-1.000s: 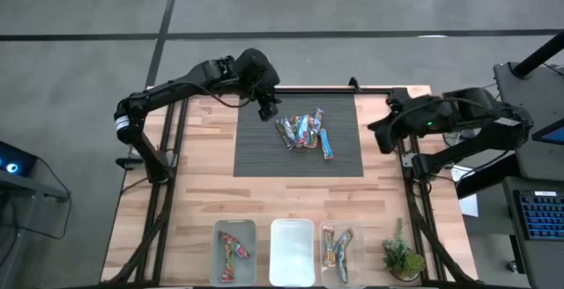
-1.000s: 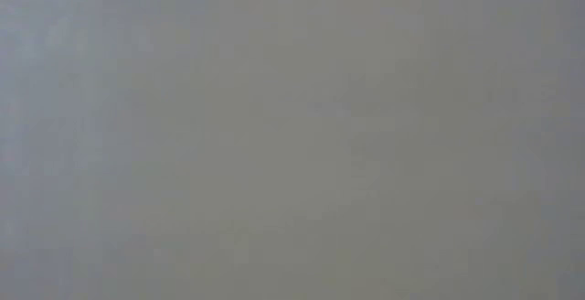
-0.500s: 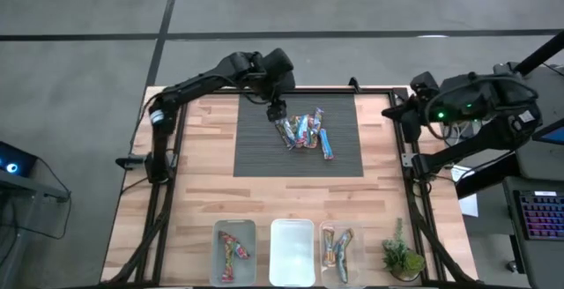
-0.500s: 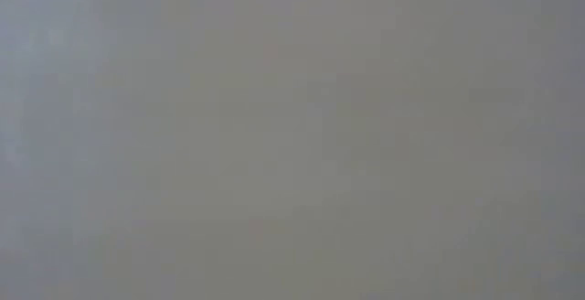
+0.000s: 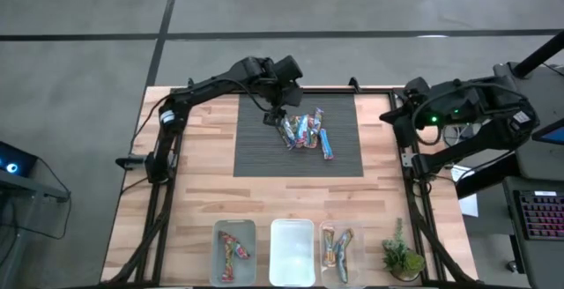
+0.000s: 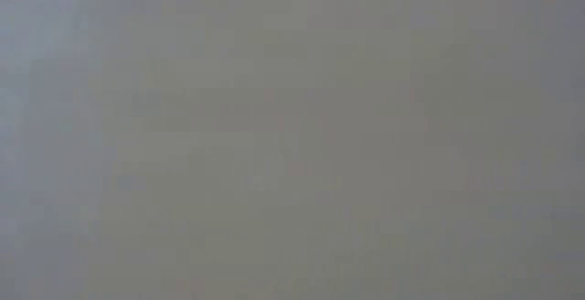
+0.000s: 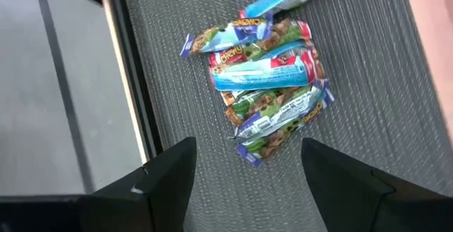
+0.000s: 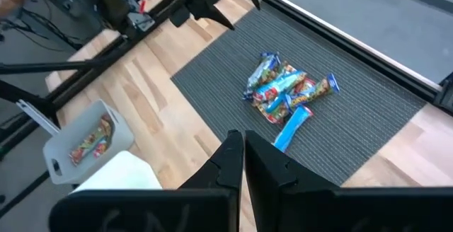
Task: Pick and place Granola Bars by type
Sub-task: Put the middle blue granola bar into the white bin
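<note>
left tool hovers beside the granola bars on the mat.

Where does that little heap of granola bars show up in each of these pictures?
High view: the heap of granola bars lies on the dark ribbed mat, just right of the open left gripper.
Low view: not visible; the picture is blank grey.
Left wrist view: centre, ahead of the fingers.
Right wrist view: right of centre.
Shared landmark: the mat.
</note>
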You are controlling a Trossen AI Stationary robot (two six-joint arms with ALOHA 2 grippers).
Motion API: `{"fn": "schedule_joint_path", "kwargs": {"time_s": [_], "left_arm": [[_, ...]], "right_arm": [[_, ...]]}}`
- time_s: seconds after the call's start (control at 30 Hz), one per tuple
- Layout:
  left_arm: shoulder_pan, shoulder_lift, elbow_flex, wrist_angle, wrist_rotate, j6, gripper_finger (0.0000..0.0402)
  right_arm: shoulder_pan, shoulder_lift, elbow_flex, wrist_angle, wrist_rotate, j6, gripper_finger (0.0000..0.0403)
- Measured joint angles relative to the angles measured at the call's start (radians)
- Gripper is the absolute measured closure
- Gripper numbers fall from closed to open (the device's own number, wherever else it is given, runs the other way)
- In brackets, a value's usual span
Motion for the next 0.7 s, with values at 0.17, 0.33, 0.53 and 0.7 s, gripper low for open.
{"fn": "schedule_joint_path", "kwargs": {"time_s": [0.17,0.33,0.53,0.7], "left_arm": [[0.000,0.000,-0.009,0.010,0.000,0.079,0.0163],[0.000,0.000,-0.019,0.015,0.000,0.211,0.0163],[-0.002,0.007,-0.052,0.048,0.003,0.362,0.0163],[-0.003,0.007,-0.130,0.106,0.006,0.464,0.0163]], "right_arm": [[0.000,0.000,-0.021,-0.001,-0.001,0.000,0.0394],[0.000,-0.001,-0.021,0.000,-0.003,0.001,0.0394],[0.000,-0.001,-0.021,0.000,-0.005,0.004,0.0394],[0.000,-0.001,-0.021,0.000,-0.006,0.021,0.0394]]}}
